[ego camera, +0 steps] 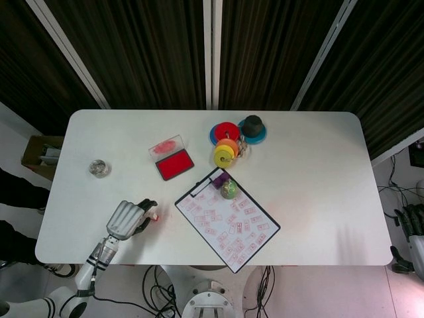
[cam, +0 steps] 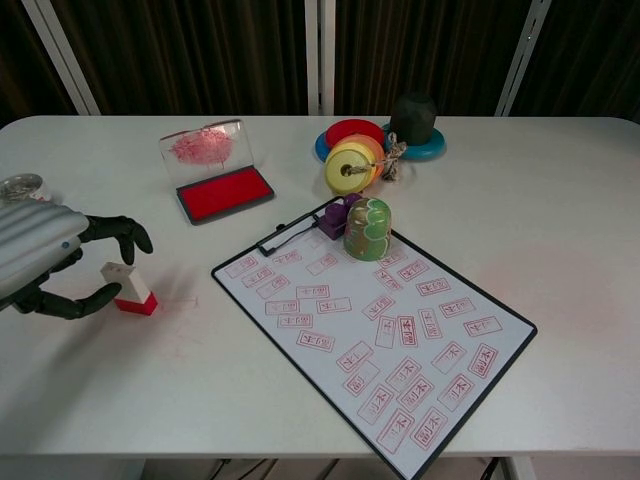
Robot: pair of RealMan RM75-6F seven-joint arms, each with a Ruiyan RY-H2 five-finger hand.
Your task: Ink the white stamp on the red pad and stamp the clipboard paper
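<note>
Stamp point(cam: 128, 288): small, light, rigid; tips easily; grip white upper sides.
Left hand point(cam: 45, 262): fingers apart, empty, beside stamp.

White stamp point(cam: 128, 288) with red base, red ink pad point(cam: 224, 192), white paper point(cam: 370, 330) covered in reddish, possibly pink, marks.

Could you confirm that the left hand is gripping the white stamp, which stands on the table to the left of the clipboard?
Not quite: the left hand is not gripping the white stamp. In the chest view its fingers are spread around the stamp with a visible gap, touching nothing. The rest holds: the stamp stands on the table, left of the clipboard.
</note>
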